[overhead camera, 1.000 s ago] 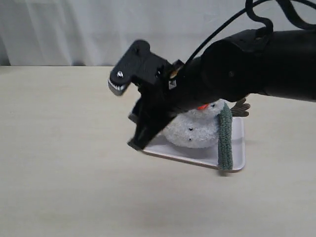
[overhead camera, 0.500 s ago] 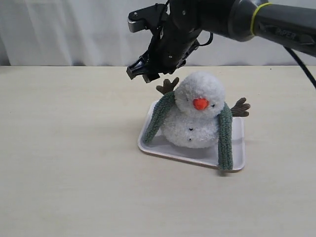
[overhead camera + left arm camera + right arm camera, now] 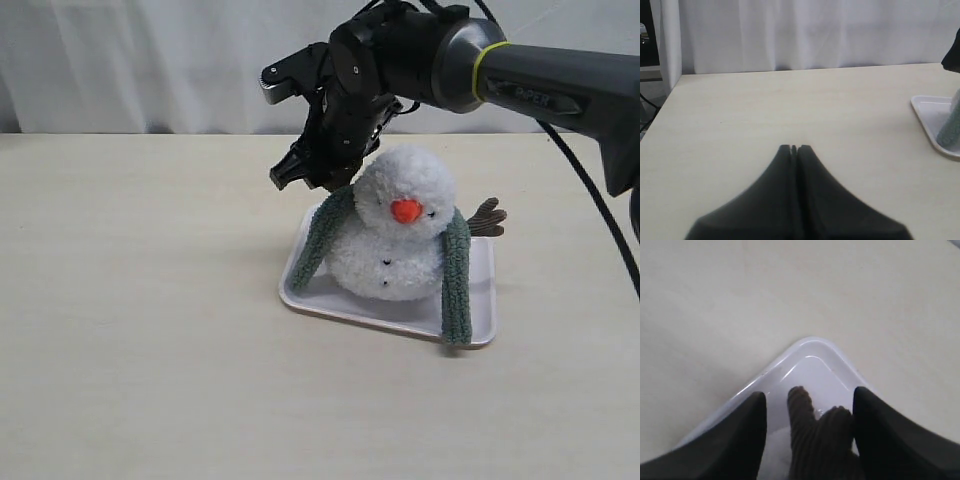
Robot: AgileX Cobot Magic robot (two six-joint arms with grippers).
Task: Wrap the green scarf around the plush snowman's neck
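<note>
The plush snowman (image 3: 392, 262) sits on a white tray (image 3: 400, 318). The green scarf (image 3: 457, 275) lies over its shoulders; one end hangs down each side, the other end (image 3: 320, 240) reaching the tray's left rim. The scarf's run behind the neck (image 3: 375, 232) is hidden by the head. My right gripper (image 3: 305, 180) hovers open at the snowman's right shoulder. In the right wrist view its fingers (image 3: 810, 392) straddle the brown twig arm (image 3: 815, 435) without closing on it. My left gripper (image 3: 794, 148) is shut and empty over bare table.
The tray's corner (image 3: 805, 347) lies just below the right gripper's fingers. The left wrist view catches the tray's edge (image 3: 925, 107) and a scarf end (image 3: 952, 125) far off to one side. A white curtain closes off the back of the table.
My right gripper swung from in front of the snowman to behind its right shoulder, opened, then dropped slightly over the twig arm. The scarf's left end now hangs free.
</note>
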